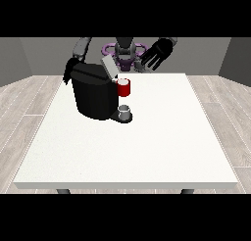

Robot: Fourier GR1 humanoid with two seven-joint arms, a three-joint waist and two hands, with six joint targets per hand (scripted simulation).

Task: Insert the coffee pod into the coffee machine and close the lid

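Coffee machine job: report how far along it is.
Done: the pod is seated in the holder. The lid stands tilted open above the red pod holder on the coffee machine. In hand: the hand at the view's right hangs raised, fingers spread, empty. Left: closing the lid.

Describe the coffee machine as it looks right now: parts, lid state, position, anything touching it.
The coffee machine is a black, boxy body standing upright on the white table, toward the view's left and far side. Its grey lid is tilted up, open. A red pod holder juts from its front, above a small grey cup on the base. The hand at the view's left is at its rear corner; contact unclear.
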